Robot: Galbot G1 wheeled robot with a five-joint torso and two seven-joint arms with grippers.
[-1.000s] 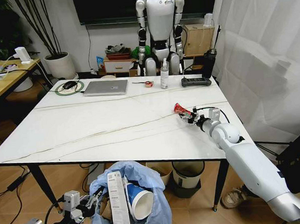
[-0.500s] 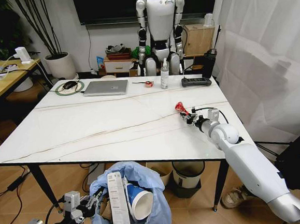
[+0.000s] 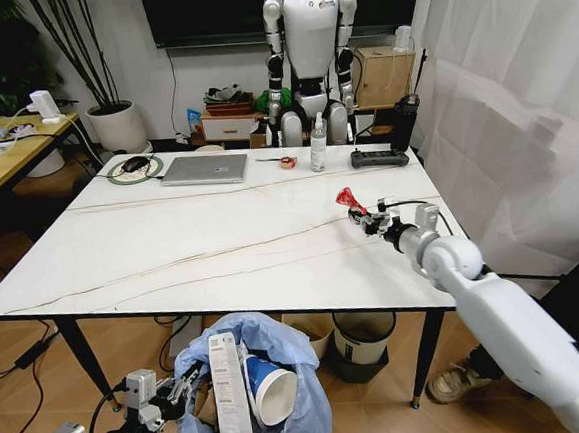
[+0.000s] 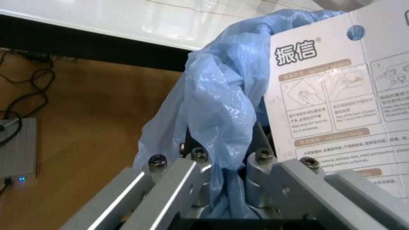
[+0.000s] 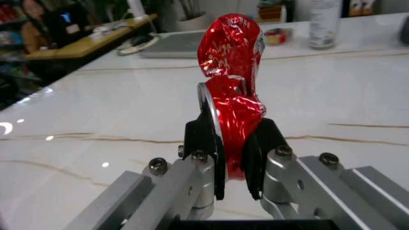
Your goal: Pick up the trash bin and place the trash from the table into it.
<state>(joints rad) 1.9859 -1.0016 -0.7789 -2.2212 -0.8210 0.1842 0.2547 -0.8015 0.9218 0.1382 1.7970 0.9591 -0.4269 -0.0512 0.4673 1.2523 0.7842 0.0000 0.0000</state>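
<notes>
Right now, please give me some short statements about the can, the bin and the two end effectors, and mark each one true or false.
1. The right end effector is shut on the crushed red can. True.
2. The can lies flat on the table. False: it is held in the end effector above the marble top.
3. The left end effector grips the blue bag of the trash bin. True.
4. The trash bin stands on the table. False: it is below the table's near edge, by the floor.
5. A blue-white cup is inside the bin. True.
6. The grey laptop is open. False: it lies closed.
</notes>
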